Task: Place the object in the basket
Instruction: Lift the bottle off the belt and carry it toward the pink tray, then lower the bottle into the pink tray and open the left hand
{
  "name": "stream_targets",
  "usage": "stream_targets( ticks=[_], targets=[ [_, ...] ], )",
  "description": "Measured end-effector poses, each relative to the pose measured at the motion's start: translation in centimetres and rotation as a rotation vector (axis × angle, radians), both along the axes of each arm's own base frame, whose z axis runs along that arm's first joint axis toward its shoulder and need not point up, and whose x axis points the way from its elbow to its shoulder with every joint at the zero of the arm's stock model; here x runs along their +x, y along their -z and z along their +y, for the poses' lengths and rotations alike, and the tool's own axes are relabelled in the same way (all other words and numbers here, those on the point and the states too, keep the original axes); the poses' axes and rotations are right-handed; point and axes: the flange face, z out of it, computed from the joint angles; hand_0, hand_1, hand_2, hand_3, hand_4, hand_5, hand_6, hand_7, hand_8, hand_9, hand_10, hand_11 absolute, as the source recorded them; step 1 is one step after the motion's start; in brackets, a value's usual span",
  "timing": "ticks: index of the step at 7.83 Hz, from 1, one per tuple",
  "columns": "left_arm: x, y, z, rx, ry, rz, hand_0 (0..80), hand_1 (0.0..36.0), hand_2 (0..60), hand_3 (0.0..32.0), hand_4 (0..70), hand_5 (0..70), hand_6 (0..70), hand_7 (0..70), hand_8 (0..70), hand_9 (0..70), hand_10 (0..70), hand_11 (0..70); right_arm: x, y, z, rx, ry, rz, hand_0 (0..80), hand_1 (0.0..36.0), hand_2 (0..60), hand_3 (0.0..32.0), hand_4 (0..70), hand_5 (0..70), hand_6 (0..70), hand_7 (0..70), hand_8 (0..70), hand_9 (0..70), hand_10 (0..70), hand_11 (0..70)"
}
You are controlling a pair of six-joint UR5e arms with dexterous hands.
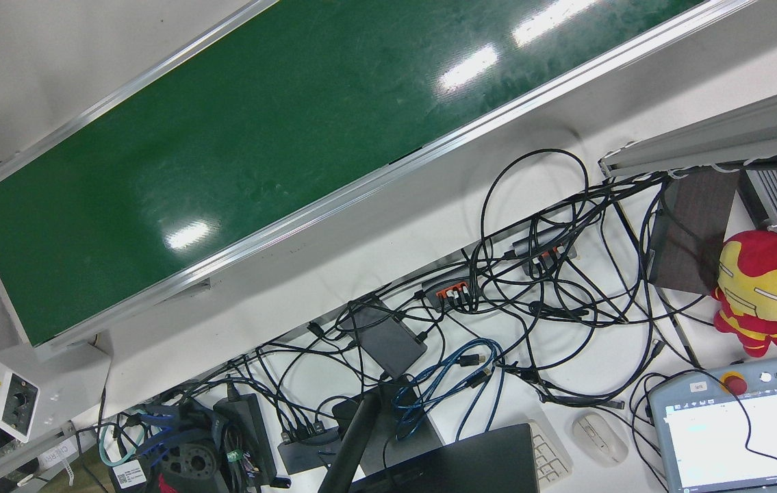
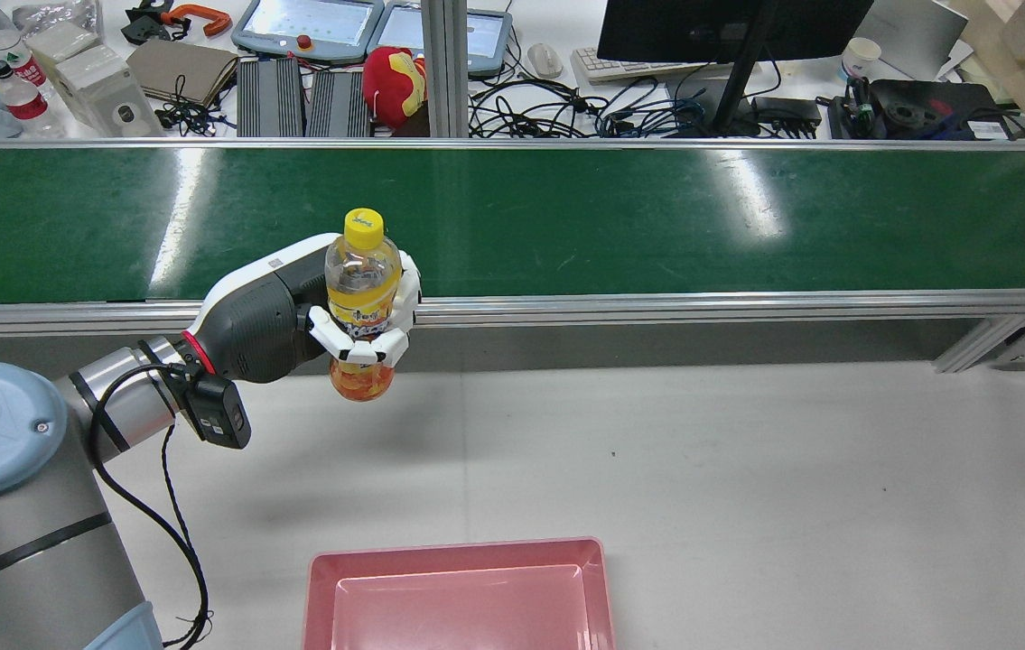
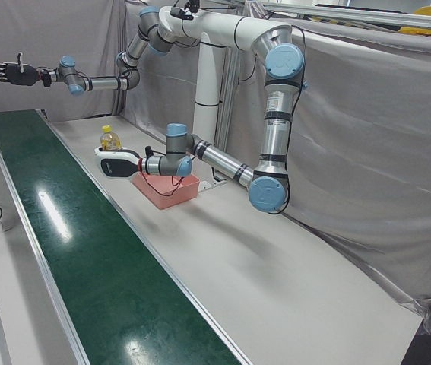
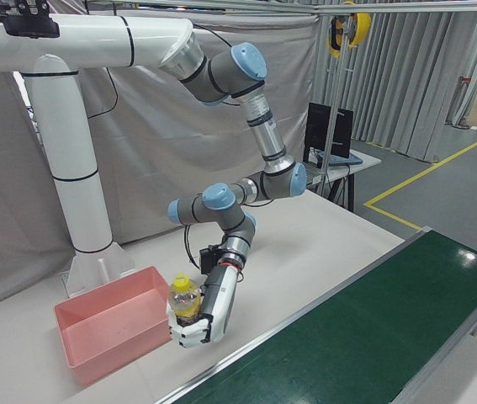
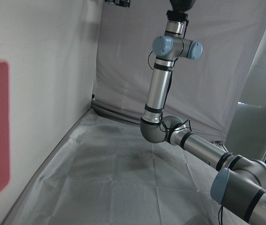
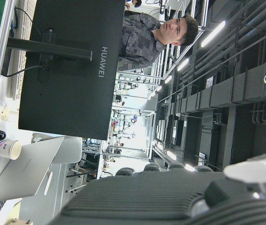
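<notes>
A clear bottle (image 2: pixel 363 280) with a yellow cap and orange drink is held upright in my left hand (image 2: pixel 313 316), whose fingers wrap around its middle. It hangs above the white table (image 2: pixel 702 451), just before the near rail of the conveyor. The bottle (image 4: pixel 184 299) and left hand (image 4: pixel 206 313) also show in the right-front view, next to the pink basket (image 4: pixel 108 345). The basket (image 2: pixel 458 547) is empty and sits at the table's near edge, to the right of the hand. My right hand (image 3: pixel 2 72) is raised high over the belt's far end with its fingers spread, holding nothing.
The green conveyor belt (image 2: pixel 566 217) runs across the whole width beyond the table, with nothing on it. Behind it is a desk with cables, a monitor (image 2: pixel 729 27), teach pendants and a red plush toy (image 2: pixel 395 81). Grey curtains enclose the station.
</notes>
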Motion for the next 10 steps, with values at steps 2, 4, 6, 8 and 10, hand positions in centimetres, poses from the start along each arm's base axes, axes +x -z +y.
stream_targets(
  ticks=[2, 4, 6, 8, 10],
  targets=[
    [1.0, 3.4, 5.5, 0.058, -0.095, -0.006, 80.0, 36.0, 60.0, 0.0, 70.0, 70.0, 70.0, 70.0, 70.0, 70.0, 70.0, 70.0, 0.0, 0.0, 0.0, 0.000, 0.000, 0.000, 0.0, 0.0, 0.0, 0.0, 0.0, 0.0, 0.0, 0.0, 0.0, 0.0, 0.0, 0.0],
    [4.9, 4.5, 11.3, 0.107, -0.197, -0.023, 67.5, 36.0, 60.0, 0.0, 70.0, 70.0, 70.0, 70.0, 70.0, 70.0, 67.0, 70.0, 0.0, 0.0, 0.0, 0.001, 0.001, 0.000, 0.0, 0.0, 0.0, 0.0, 0.0, 0.0, 0.0, 0.0, 0.0, 0.0, 0.0, 0.0],
    [7.0, 4.1, 14.3, 0.126, -0.249, -0.045, 52.6, 36.0, 60.0, 0.0, 70.0, 70.0, 62.2, 70.0, 70.0, 70.0, 51.1, 70.0, 0.0, 0.0, 0.0, 0.001, 0.000, 0.000, 0.0, 0.0, 0.0, 0.0, 0.0, 0.0, 0.0, 0.0, 0.0, 0.0, 0.0, 0.0],
    [7.8, 3.8, 15.5, 0.129, -0.273, -0.053, 80.0, 7.2, 0.0, 0.0, 35.2, 50.6, 15.3, 27.9, 36.3, 49.2, 29.8, 44.7, 0.0, 0.0, 0.0, 0.000, 0.000, 0.000, 0.0, 0.0, 0.0, 0.0, 0.0, 0.0, 0.0, 0.0, 0.0, 0.0, 0.0, 0.0],
    [7.7, 3.0, 15.8, 0.125, -0.283, -0.065, 80.0, 8.3, 0.0, 0.0, 12.3, 50.8, 3.5, 12.0, 18.9, 25.9, 20.0, 31.7, 0.0, 0.0, 0.0, 0.001, 0.000, 0.000, 0.0, 0.0, 0.0, 0.0, 0.0, 0.0, 0.0, 0.0, 0.0, 0.0, 0.0, 0.0]
  ],
)
